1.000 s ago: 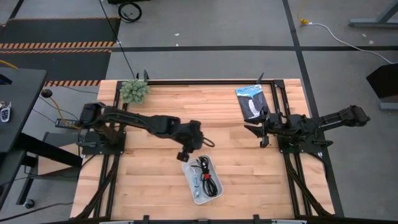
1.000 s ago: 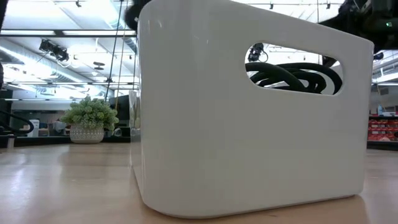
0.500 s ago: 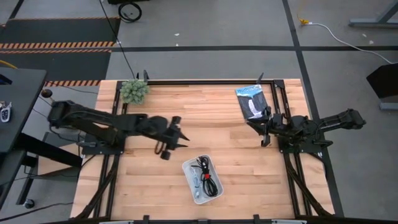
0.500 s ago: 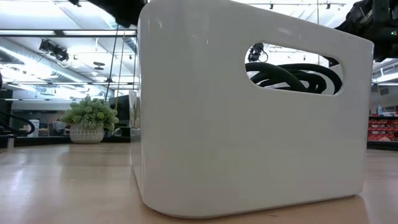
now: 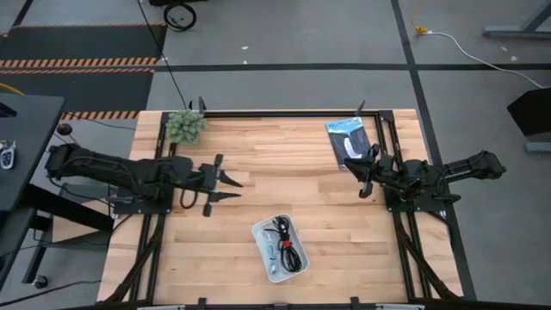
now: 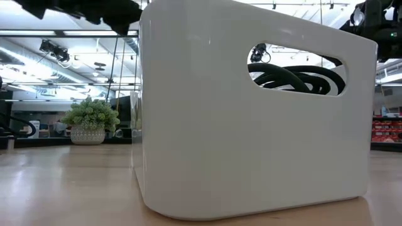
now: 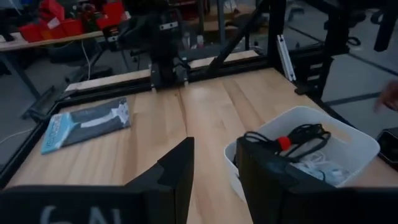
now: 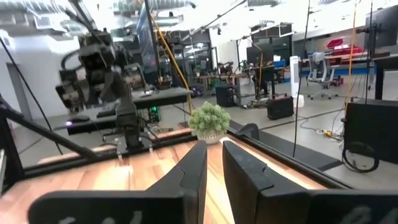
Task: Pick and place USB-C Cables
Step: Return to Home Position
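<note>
A white tray stands on the table's near middle. The cable bundles lie inside it: black ones, one with a red tie, and a white one. In the low view a black coil shows through the tray's handle slot. I cannot make out the grey one. My left gripper hangs open and empty to the left of the tray and farther back, fingers pointing toward the table's right; in its wrist view nothing lies between them. My right gripper waits at the right side, open by a narrow gap.
A blue-and-black flat packet lies at the far right, just beyond my right gripper. A small potted plant stands at the far left corner. Bare wood stretches between the two grippers and around the tray.
My left arm has drawn back from above the tray's far end toward the table's left edge, rising and turning from pointing down to lying level, fingers toward the right. The cables and tray have stayed put. My right gripper has barely shifted.
</note>
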{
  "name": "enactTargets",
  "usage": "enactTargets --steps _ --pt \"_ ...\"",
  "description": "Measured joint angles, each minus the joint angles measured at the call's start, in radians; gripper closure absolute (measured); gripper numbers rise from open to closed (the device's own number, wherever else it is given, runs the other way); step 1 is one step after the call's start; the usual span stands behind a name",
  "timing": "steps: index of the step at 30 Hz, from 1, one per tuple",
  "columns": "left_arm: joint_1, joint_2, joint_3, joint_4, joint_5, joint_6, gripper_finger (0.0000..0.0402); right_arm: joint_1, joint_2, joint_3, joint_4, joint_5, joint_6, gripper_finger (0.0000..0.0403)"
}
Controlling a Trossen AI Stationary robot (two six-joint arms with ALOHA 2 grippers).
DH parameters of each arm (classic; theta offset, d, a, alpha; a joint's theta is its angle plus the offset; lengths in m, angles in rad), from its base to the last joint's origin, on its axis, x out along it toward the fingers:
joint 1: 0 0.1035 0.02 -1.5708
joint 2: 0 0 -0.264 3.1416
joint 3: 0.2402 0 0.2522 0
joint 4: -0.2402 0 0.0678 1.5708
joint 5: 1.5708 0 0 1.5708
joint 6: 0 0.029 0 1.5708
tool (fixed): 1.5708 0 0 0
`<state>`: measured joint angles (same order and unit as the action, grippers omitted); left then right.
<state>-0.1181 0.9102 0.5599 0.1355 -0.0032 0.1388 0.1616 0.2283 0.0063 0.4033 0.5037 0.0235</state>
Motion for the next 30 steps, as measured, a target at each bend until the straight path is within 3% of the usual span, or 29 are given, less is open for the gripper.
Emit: enactTargets --steps 19,24,30 --pt "-0.116 -0.436 -0.315 0.134 0.028 -0.192 0.0274 0.000 0.014 0.000 0.030 -0.004 0.000 0.0344" --pt "-0.149 -0.593 -0.382 0.090 0.029 -0.212 0.0274 0.000 0.014 0.000 0.030 -0.004 0.000 0.0344" --pt "-0.152 -0.790 -0.430 -0.087 0.028 -0.232 0.0274 0.000 0.014 0.000 0.029 -0.004 0.000 0.0344"
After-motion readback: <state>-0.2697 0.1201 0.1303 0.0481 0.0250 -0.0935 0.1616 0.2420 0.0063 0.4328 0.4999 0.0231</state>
